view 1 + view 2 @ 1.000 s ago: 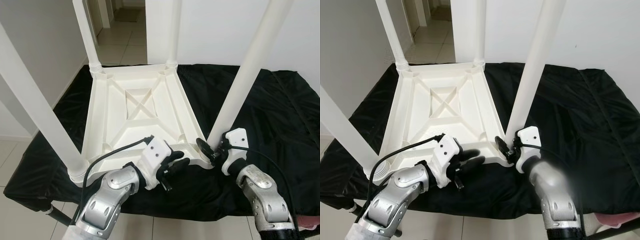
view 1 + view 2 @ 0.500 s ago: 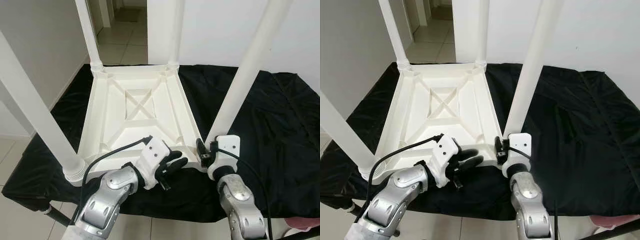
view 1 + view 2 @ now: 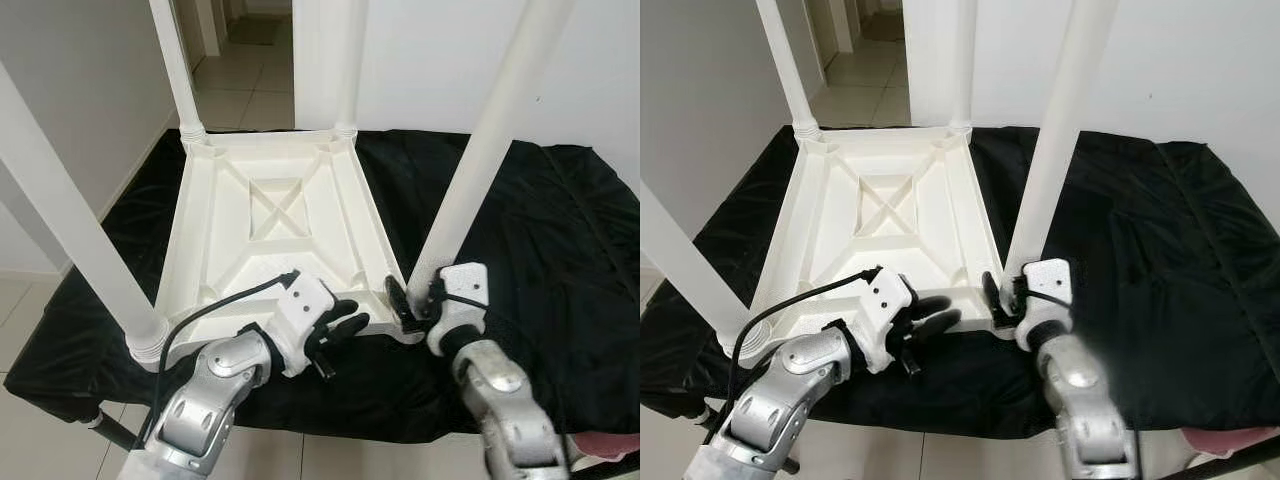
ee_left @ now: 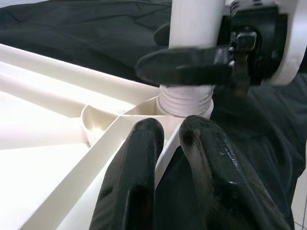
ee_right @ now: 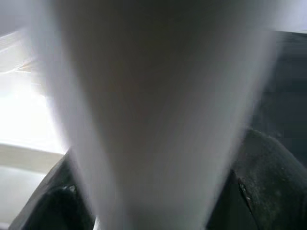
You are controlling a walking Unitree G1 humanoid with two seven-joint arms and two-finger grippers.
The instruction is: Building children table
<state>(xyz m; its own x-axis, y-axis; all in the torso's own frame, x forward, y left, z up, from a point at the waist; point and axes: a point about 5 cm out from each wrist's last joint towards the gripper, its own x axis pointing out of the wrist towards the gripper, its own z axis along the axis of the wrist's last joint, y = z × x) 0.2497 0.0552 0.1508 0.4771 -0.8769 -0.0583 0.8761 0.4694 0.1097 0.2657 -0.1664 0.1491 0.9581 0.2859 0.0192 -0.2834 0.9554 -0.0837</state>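
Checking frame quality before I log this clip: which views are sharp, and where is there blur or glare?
Left eye view: table top and legs sharp, evenly lit. Right eye view: right arm smeared by motion blur. Left wrist view: fingers and leg base crisp, slight sheen. Right wrist view: leg too close, wholly out of focus.

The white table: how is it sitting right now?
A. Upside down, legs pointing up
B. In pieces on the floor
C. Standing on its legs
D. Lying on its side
A: the white table lies top-down on the black cloth, ribbed underside showing, and its legs stick upward.
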